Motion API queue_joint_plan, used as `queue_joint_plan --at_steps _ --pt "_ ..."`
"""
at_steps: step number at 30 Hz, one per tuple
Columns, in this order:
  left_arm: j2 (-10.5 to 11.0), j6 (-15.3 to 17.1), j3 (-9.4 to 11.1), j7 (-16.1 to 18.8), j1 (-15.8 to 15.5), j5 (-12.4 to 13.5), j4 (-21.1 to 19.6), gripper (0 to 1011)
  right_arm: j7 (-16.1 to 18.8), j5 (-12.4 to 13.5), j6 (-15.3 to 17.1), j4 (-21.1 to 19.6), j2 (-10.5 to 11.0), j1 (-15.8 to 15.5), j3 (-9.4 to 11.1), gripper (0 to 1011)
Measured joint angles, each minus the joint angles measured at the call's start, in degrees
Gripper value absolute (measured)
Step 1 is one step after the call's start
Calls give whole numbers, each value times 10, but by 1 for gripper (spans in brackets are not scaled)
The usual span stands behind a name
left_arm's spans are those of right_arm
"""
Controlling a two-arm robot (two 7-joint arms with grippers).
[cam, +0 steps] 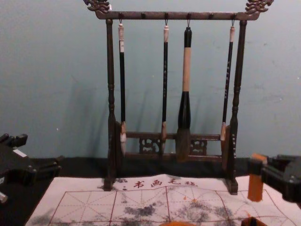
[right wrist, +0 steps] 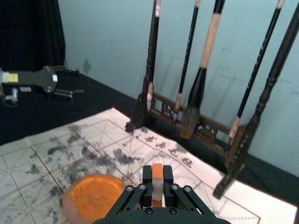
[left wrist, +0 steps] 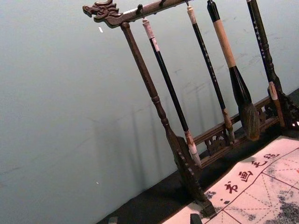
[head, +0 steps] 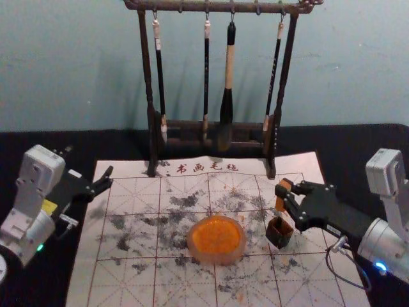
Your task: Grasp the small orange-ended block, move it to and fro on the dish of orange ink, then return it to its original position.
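Note:
My right gripper [head: 287, 191] is shut on the orange-ended block [head: 281, 196], above a small dark open box [head: 279, 233] with orange stains. In the right wrist view the block [right wrist: 157, 183] stands upright between the fingertips of the right gripper [right wrist: 158, 190], its middle pale and its ends orange. The chest view has the block [cam: 255, 187] hanging clear above the mat. The round dish of orange ink [head: 216, 239] lies to the left of the box. Off to the mat's left side my left gripper [head: 106, 178] stays parked, open and empty.
A dark wooden rack [head: 148, 96] with several hanging brushes stands across the back of the ink-spotted mat [head: 128, 288]. The large brush [head: 227, 96] hangs near the rack's middle. A pale wall [head: 358, 70] rises behind.

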Motion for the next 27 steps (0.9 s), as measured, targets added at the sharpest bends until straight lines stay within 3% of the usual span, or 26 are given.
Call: queue_joint_plan --at_steps 5,12,19,27 --pt "0 0 0 0 0 0 0 1001 8 7 0 2 -5 9 -4 80" --pt "0 0 0 0 0 0 0 1001 29 19 -10 31 -23 31 -24 80" --pt "0 0 0 0 0 0 0 1001 57 26 -23 65 -37 57 -52 80" --pt "0 0 0 0 0 0 0 1001 80 15 -28 97 -44 86 -88 80"
